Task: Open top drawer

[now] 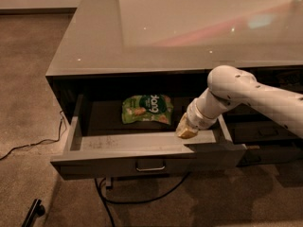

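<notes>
A carpeted floor (pixel 28 79) fills the left of the frame, with a thin cable (pixel 28 145) trailing across it and a small dark object (pixel 34 212) in the lower left corner; what it is cannot be told. Right of the carpet stands a low table (pixel 142 37) with a glossy grey top that reaches the upper and right edges of the frame. Below the top's front edge, the top drawer (pixel 109 162) is pulled well out toward the bottom of the frame, its dark grey front carrying a small metal loop handle (pixel 150 166) at centre. Inside, toward the back and near the middle, a green snack bag (pixel 147 109) lies flat. A dark cable (pixel 142 200) loops on the floor beneath the drawer. Further right, the gripper (pixel 187 130) sits low inside the drawer, against the inner face of its front near the right corner; it is closed. Its white arm (pixel 255 96) slants up to the right edge. Behind the arm, other dark drawer fronts (pixel 262 131) sit closed.
</notes>
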Controlling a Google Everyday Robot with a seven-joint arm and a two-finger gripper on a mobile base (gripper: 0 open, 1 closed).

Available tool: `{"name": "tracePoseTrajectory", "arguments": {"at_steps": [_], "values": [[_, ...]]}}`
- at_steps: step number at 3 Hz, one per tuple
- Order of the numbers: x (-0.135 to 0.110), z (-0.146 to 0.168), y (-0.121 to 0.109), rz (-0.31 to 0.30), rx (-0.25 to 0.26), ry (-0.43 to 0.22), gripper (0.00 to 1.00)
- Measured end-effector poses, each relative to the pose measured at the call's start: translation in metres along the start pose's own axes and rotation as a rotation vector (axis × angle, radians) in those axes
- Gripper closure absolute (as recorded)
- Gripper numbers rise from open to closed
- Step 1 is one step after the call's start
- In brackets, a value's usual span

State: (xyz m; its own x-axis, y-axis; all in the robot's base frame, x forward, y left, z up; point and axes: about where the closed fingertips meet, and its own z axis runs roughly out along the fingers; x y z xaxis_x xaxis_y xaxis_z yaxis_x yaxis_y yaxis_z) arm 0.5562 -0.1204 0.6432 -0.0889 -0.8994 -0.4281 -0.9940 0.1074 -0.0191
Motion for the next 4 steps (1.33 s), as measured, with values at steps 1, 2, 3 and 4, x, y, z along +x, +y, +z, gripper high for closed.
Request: {"name": "tracePoseTrajectory", "arguments": {"at_steps": [1, 2, 3, 4], "values": [[0.011, 0.004, 0.027, 0.029, -0.016, 0.012, 1.0], [0.016, 0.003, 0.04, 0.048, -0.02, 0.018, 1.0], [0.025, 0.003, 0.061, 0.075, -0.024, 0.022, 1.0], [0.025, 0.003, 0.059, 0.076, -0.024, 0.022, 1.0]]}}
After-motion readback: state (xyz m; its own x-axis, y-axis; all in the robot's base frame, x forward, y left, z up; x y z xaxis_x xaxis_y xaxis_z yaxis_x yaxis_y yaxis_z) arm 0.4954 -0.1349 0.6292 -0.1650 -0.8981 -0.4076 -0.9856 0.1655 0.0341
